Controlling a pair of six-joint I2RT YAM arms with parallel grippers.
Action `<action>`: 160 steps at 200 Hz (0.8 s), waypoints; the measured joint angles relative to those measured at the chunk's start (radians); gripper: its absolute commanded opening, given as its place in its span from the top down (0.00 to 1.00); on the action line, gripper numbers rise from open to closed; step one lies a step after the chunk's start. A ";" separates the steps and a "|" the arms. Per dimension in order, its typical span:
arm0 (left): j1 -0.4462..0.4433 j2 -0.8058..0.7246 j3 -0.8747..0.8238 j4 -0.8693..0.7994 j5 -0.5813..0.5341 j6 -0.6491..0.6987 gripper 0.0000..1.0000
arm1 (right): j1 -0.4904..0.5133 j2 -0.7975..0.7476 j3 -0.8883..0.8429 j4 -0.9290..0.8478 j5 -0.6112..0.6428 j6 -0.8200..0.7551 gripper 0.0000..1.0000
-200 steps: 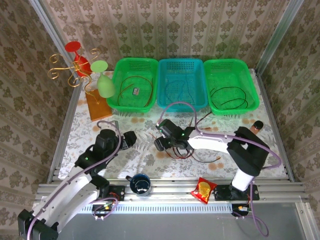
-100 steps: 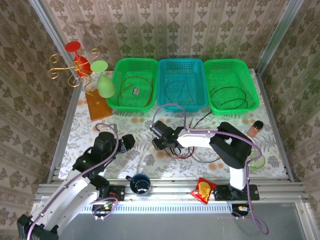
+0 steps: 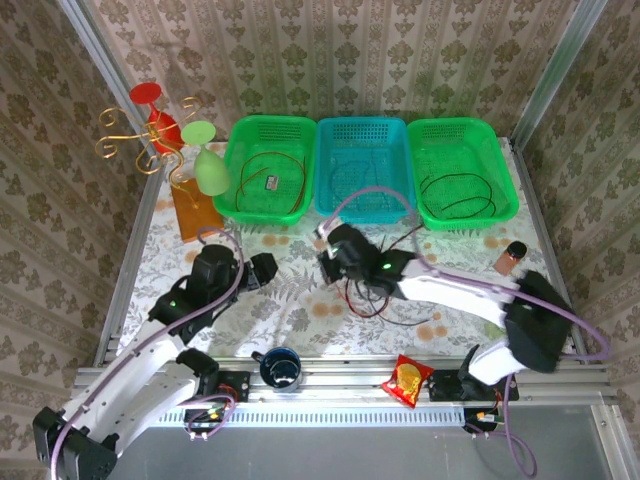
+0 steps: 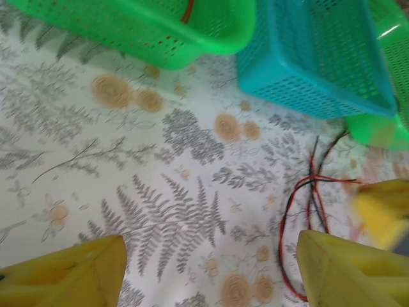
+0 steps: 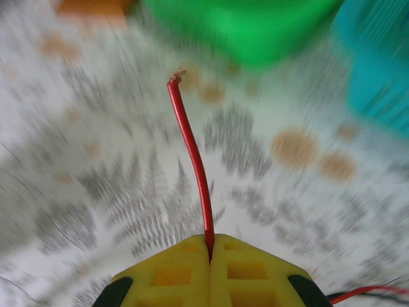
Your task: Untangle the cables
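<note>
A tangle of thin red and black cables (image 3: 378, 298) lies on the flowered table, right of centre; in the left wrist view it is the cables (image 4: 311, 208) beside my right-hand finger. My right gripper (image 3: 328, 266) is at the tangle's left edge. Its yellow jaws are pressed together on a red cable (image 5: 192, 153), whose bare end sticks out ahead of the right gripper (image 5: 210, 240). My left gripper (image 3: 270, 268) hovers left of the tangle. The left gripper (image 4: 208, 272) is open, with only tablecloth between its fingers (image 4: 70, 272).
Three baskets line the back: green (image 3: 232, 165), blue (image 3: 325, 165) and green (image 3: 505, 165), each with a coiled wire inside. A glass stand (image 3: 190, 205) is at back left, a small bottle (image 3: 510, 255) at right. A mug (image 3: 281, 368) and snack packet (image 3: 408, 380) sit at the near edge.
My right gripper has closed on the red cable's end and risen, its arm swinging out to the right. The left gripper edged toward the baskets, still open.
</note>
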 measured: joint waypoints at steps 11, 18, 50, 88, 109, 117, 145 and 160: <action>-0.015 0.027 0.021 0.014 0.000 0.004 0.29 | -0.035 -0.104 0.003 0.004 0.000 -0.003 1.00; -0.027 0.046 0.035 0.022 -0.004 0.008 0.29 | -0.058 -0.163 0.004 0.011 0.000 -0.003 1.00; -0.099 0.148 0.097 0.072 -0.015 0.039 0.29 | -0.159 -0.352 0.005 0.029 -0.005 0.009 1.00; -0.179 0.273 0.172 0.143 0.014 0.107 0.26 | -0.216 -0.425 0.036 0.023 -0.027 0.031 1.00; -0.239 0.341 0.221 0.211 0.088 0.182 0.24 | -0.228 -0.429 0.072 0.018 -0.028 0.044 1.00; -0.274 0.364 0.238 0.241 0.110 0.224 0.22 | -0.230 -0.429 0.090 0.018 -0.028 0.050 1.00; -0.378 0.409 0.253 0.353 0.142 0.351 0.19 | -0.232 -0.429 0.155 0.019 -0.022 0.054 1.00; -0.407 0.426 0.249 0.425 0.144 0.396 0.18 | -0.232 -0.429 0.185 0.021 -0.013 0.055 1.00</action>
